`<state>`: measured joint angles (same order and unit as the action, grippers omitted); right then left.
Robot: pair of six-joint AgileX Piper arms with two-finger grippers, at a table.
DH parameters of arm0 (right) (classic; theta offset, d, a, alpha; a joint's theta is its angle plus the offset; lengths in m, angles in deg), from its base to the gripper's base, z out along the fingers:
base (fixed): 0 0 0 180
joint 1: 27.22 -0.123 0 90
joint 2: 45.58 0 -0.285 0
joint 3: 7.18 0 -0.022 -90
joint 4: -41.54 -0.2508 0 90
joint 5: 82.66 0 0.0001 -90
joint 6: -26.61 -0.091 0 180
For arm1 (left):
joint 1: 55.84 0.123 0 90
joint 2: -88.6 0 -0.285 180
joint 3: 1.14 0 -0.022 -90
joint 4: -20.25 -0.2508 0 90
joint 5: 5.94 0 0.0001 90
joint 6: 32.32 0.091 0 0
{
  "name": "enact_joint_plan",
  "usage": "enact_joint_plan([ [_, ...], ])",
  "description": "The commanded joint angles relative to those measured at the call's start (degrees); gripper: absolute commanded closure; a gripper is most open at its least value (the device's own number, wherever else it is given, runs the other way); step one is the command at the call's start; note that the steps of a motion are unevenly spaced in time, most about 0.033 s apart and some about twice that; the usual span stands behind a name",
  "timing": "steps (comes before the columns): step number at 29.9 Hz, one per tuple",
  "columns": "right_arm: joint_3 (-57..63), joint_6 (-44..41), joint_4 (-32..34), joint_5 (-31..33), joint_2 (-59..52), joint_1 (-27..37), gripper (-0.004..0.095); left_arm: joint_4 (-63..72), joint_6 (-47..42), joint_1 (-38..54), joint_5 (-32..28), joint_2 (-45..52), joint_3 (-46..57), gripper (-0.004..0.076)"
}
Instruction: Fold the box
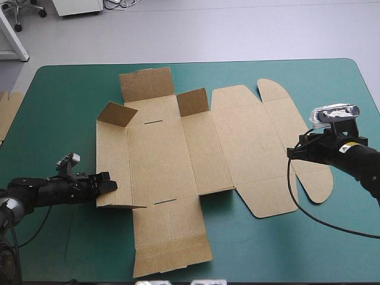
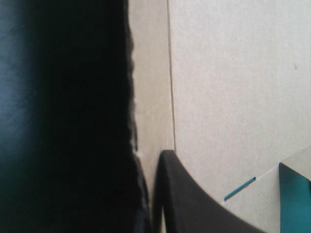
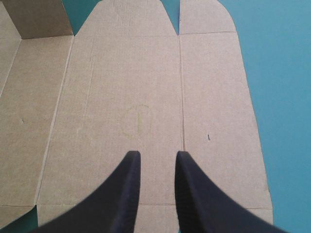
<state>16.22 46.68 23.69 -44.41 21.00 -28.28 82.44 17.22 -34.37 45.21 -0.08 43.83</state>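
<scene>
The brown box [image 1: 178, 160] lies as a cut sheet across the middle of the teal-green table [image 1: 59, 130]. Two small flaps [image 1: 116, 114] [image 1: 193, 102] stand up near its far side. My left gripper [image 1: 108, 183] is at the sheet's left edge, shut on the left wall panel, which sits slightly raised. In the left wrist view one black finger [image 2: 194, 204] lies on the board [image 2: 233, 97], and dark shadow hides the other side of the gripper [image 2: 146, 160]. My right gripper [image 1: 292, 153] hovers open over the lid panel [image 3: 121, 97], its fingertips [image 3: 130, 170] apart, gripper [image 3: 155, 156] holding nothing.
An edge of more brown board [image 1: 7, 113] shows at the table's left edge. Rounded lid tabs [image 1: 273, 89] [image 1: 317, 184] lie flat at the right. Bare cover runs along the near edge and the far right.
</scene>
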Motion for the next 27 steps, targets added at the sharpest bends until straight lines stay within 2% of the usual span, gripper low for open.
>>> enact_joint_plan([
  [1,-2.00,0.59,-1.18,-2.76,-0.74,-0.15,0.0669,1.53,1.20,-0.36,-0.65,1.09,-1.09,0.0734],
  [8,-2.00,0.72,-1.18,-2.52,-0.74,-0.15,0.0669,-0.48,2.92,-0.36,-0.15,1.09,-3.78,0.0734],
  [13,-2.00,1.40,-1.18,-2.54,-0.74,-0.15,0.0669,-10.52,-0.58,-0.50,6.03,1.09,-12.60,0.0734],
  [16,-2.00,1.40,-1.18,-2.54,-0.74,-0.15,0.0669,-16.91,-3.78,-1.18,7.76,1.09,-17.63,0.0734],
  [20,-2.00,1.40,-1.18,-2.54,-0.74,-0.15,0.0669,-22.26,-1.54,-4.70,8.37,1.09,-22.57,0.0734],
  [23,-2.00,1.40,-1.18,-2.54,-0.74,-0.15,0.0669,-22.91,-0.34,-8.67,5.50,0.63,-26.58,0.0734],
  [27,-2.00,1.40,-1.18,-2.54,-0.74,-0.15,0.0669,-23.49,-0.48,-13.97,8.49,-3.15,-32.90,0.0734],
])
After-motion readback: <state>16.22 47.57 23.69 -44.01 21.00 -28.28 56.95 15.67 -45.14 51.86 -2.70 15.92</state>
